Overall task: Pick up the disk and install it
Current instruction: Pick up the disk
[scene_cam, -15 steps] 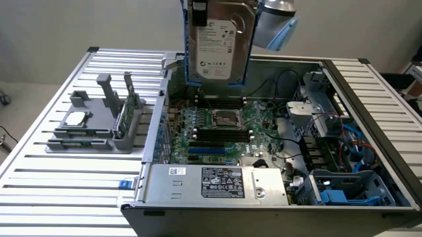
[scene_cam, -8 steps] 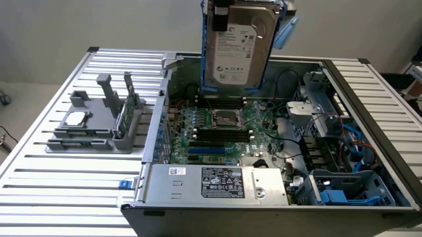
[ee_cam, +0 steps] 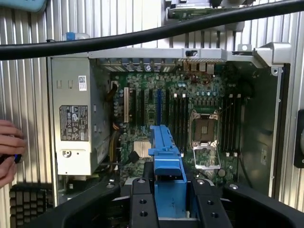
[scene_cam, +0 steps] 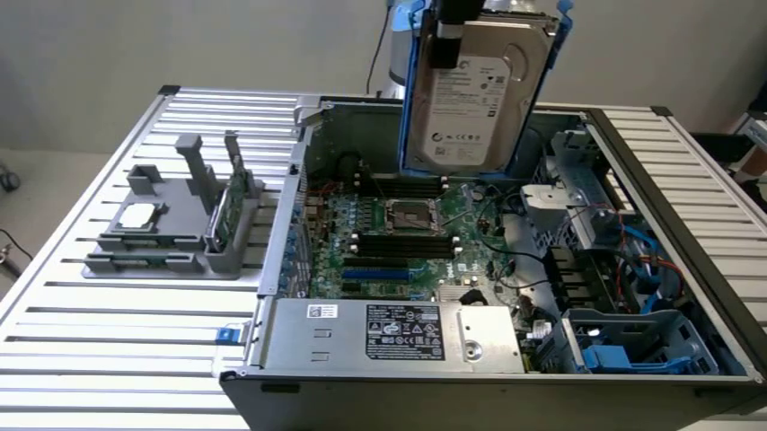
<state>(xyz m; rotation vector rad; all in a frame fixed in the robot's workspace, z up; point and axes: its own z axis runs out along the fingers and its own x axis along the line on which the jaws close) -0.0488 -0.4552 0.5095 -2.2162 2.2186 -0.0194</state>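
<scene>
hanging upright, long axis vertical, label (scene_cam: 462,103) toward exterior view: disk (scene_cam: 480,90) clamped in claw (ee_cam: 173,204)

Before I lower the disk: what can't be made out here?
Exterior view: the gripper is cut off by the top edge.
Exterior view: the disk hides part of the case's far side wall behind it.
Wrist view: a black cable crosses the case edge.
Disk label print: too small.

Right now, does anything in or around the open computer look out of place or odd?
Yes. A person's hand is close beside the computer case while the gripper holds the disk upright in the air above the motherboard. The processor socket also looks empty.
</scene>
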